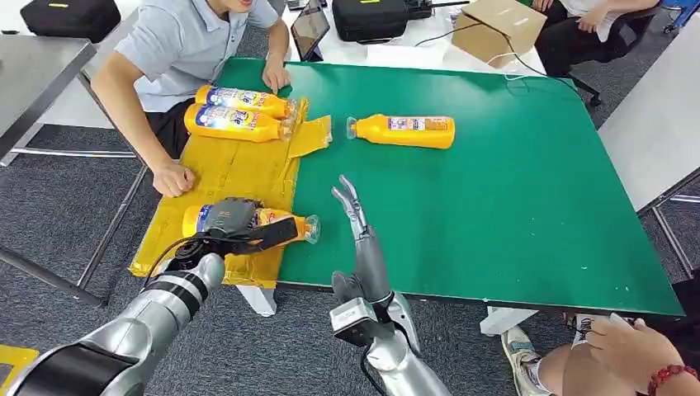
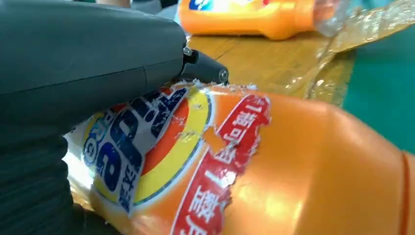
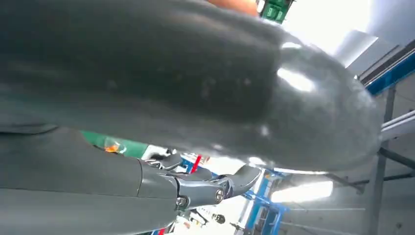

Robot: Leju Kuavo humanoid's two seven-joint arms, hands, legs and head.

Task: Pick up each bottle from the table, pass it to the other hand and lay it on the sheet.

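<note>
Head view: left robot hand (image 1: 229, 217) grips bottle (image 1: 285, 223) lying crosswise, cap rightward

bottles: two on sheet (image 1: 223, 177) | one (image 1: 248, 221) sheet's near edge | one (image 1: 404, 131) on table

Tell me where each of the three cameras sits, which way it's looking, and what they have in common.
Head view: high on the body, facing forward and down at the green table and yellow sheet; both silver arms show, the left hand on a bottle, the right hand held empty with fingers straight.
Left wrist view: behind the left hand, close on the bottle it holds.
Right wrist view: behind the right hand, tilted away toward bright room structure.
Shared: head and left wrist views both show that bottle and the sheet.
</note>
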